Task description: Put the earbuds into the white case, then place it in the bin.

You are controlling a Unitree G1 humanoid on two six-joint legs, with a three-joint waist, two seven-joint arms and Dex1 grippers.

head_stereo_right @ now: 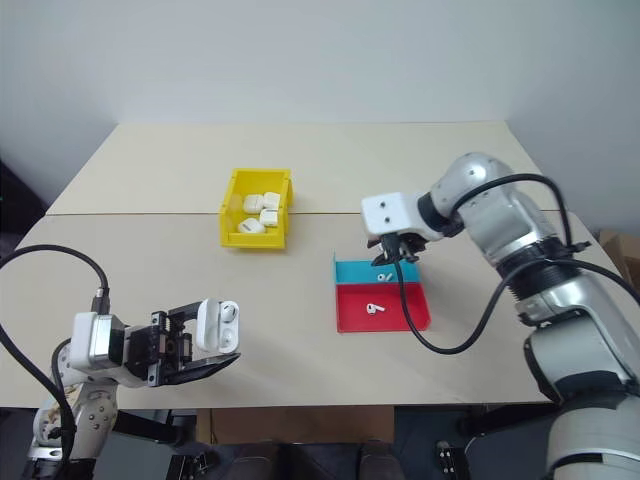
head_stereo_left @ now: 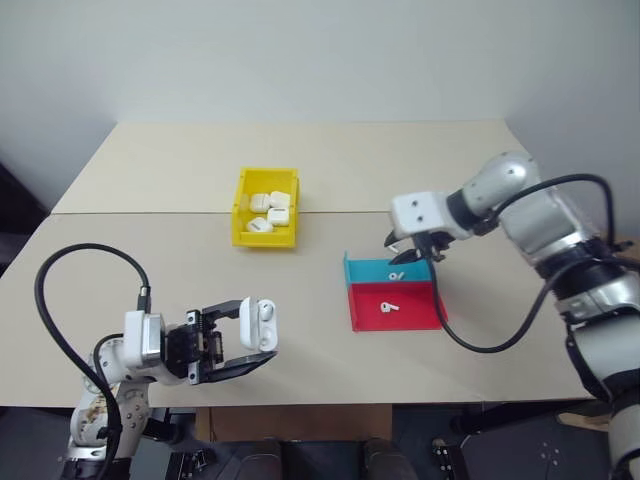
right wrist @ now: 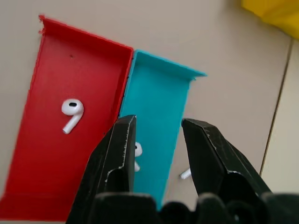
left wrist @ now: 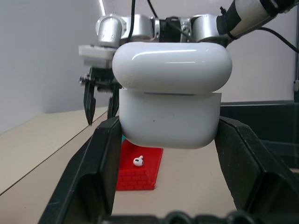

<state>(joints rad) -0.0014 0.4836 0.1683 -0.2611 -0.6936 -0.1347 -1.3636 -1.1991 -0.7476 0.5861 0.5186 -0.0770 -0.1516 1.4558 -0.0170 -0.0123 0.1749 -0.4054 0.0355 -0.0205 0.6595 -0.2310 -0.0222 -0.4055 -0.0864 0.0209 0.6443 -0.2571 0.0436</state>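
I'm seeing my left gripper (head_stereo_left: 262,345) pinching one white case (head_stereo_left: 259,325), lid open, at the table's (head_stereo_left: 150,180) seven o'clock. My right gripper (right wrist: 156,140), fingers spread, is hanging over two trays at four o'clock: one earbud (right wrist: 71,113) in red (right wrist: 51,154), one in blue (right wrist: 156,102). Four cases are lying in the yellow bin (head_stereo_left: 243,205).
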